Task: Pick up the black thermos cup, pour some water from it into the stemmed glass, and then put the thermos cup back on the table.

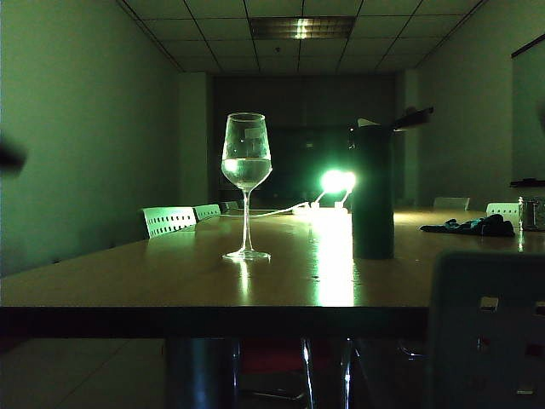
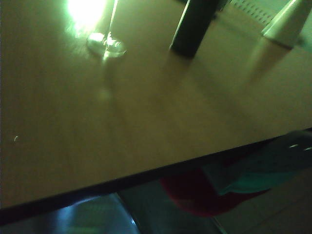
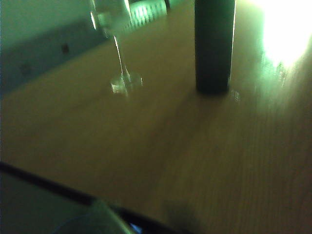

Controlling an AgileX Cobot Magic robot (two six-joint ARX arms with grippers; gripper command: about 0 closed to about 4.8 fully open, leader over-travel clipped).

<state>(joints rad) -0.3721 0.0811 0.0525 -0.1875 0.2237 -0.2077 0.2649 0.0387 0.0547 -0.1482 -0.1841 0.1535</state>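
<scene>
The black thermos cup [image 1: 373, 196] stands upright on the table [image 1: 128, 281], right of the middle, with its flip lid sticking out at the top. The stemmed glass [image 1: 246, 162] stands to its left, partly filled with water. Both wrist views look across the table from beyond its near edge. The left wrist view has the glass's foot [image 2: 106, 46] and the thermos base [image 2: 192, 27]. The right wrist view has the glass [image 3: 126, 82] and the thermos [image 3: 213, 48]. Neither gripper's jaws show clearly in any view. Nothing touches the cup or the glass.
A bright lamp [image 1: 338, 181] glares from the far end of the table. A dark cloth [image 1: 473, 226] lies at the right, with a small clear container [image 1: 532, 213] beside it. Pale chairs [image 1: 169, 220] line the far left side. A blurred chair back [image 1: 490, 332] stands near the front right.
</scene>
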